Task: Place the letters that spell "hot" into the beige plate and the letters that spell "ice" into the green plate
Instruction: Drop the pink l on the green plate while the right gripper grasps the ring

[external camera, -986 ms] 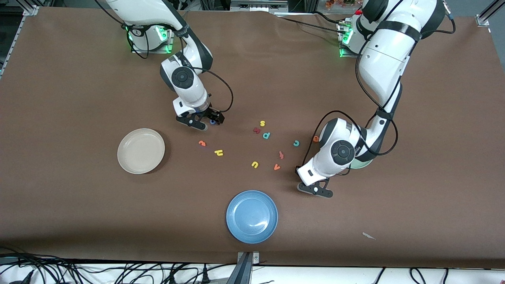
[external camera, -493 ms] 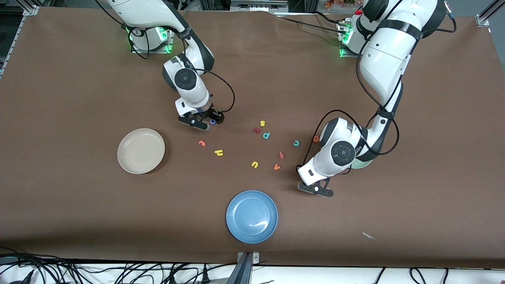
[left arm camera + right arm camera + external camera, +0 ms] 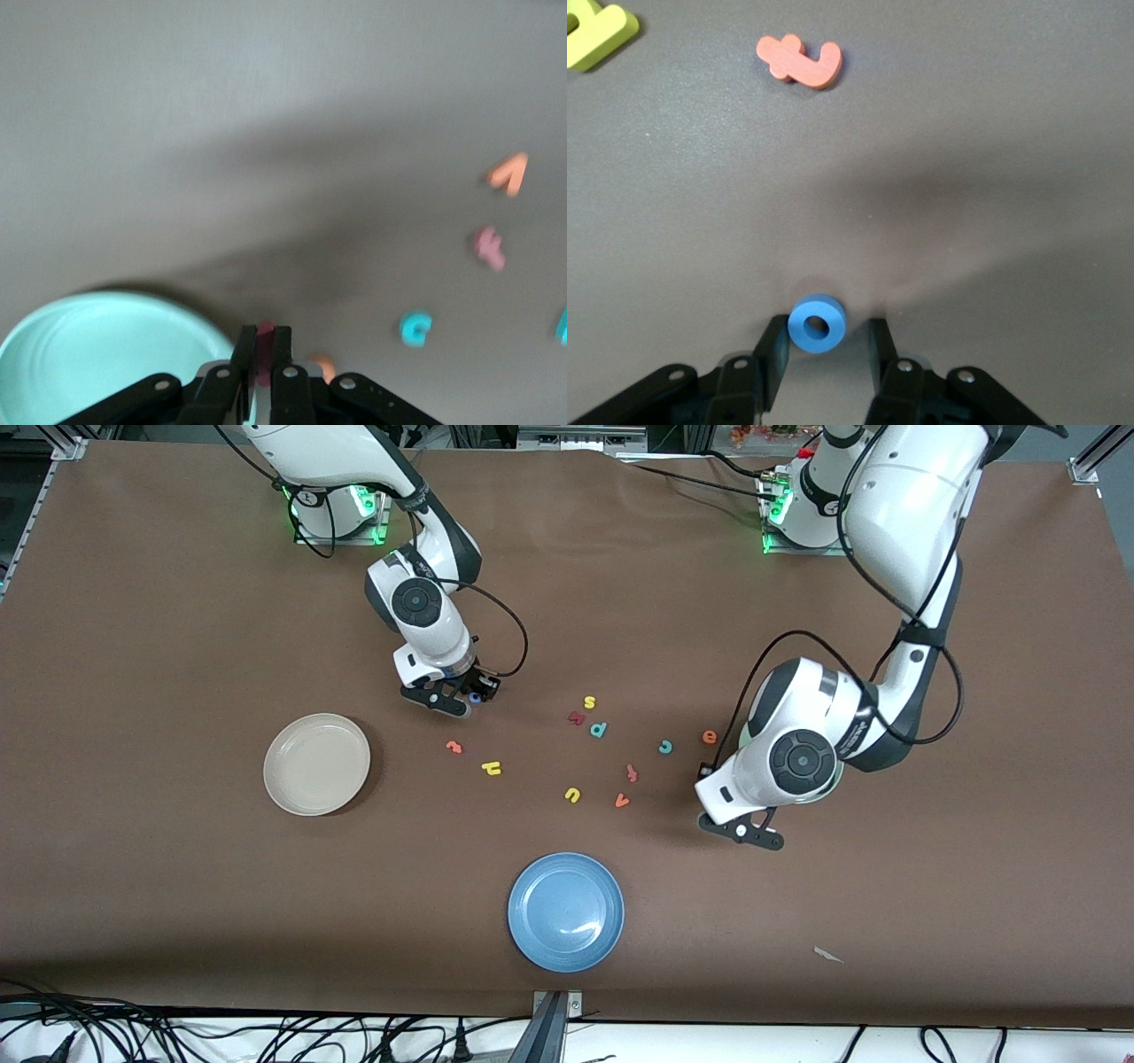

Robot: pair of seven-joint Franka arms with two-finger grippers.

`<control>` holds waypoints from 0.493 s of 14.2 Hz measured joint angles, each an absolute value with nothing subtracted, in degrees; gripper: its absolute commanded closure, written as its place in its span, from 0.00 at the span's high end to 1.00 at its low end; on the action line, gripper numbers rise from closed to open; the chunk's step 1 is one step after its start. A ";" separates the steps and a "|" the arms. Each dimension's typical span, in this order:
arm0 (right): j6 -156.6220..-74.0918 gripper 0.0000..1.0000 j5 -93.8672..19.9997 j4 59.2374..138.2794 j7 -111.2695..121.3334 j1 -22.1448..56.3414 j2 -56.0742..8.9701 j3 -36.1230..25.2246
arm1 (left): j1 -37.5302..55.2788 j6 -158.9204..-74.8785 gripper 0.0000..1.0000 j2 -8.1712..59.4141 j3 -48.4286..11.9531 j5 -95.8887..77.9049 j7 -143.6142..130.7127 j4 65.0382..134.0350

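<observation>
My right gripper [image 3: 467,698] [image 3: 827,335] is down on the table with the blue "o" [image 3: 817,323] between its fingers. One finger touches the ring and a gap shows at the other. The orange "t" [image 3: 454,747] and yellow "h" [image 3: 491,767] lie close by, beside the beige plate [image 3: 316,763]. My left gripper [image 3: 263,345] is shut on the dark red "i" [image 3: 266,328] at the rim of the green plate [image 3: 89,354], which the left arm mostly hides in the front view. The teal "c" [image 3: 665,747] and orange "e" [image 3: 710,736] lie on the table.
A blue plate [image 3: 565,911] sits near the front edge. Loose letters lie mid-table: yellow "s" [image 3: 589,702], teal "p" [image 3: 599,729], yellow "u" [image 3: 572,794], orange "v" [image 3: 622,801], a reddish letter [image 3: 632,772] and a dark red one [image 3: 577,717].
The left arm has swung toward its own end of the table, carrying the "i" up to the green plate. The right gripper's fingers have closed in around the "o".
</observation>
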State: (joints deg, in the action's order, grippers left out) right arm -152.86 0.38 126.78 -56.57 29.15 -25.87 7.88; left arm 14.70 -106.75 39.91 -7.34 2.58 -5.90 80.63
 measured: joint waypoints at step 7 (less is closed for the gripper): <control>-152.87 0.32 0.40 126.72 -56.57 29.52 -25.84 7.75 | 6.10 -105.29 0.02 39.50 -7.19 3.49 7.81 87.42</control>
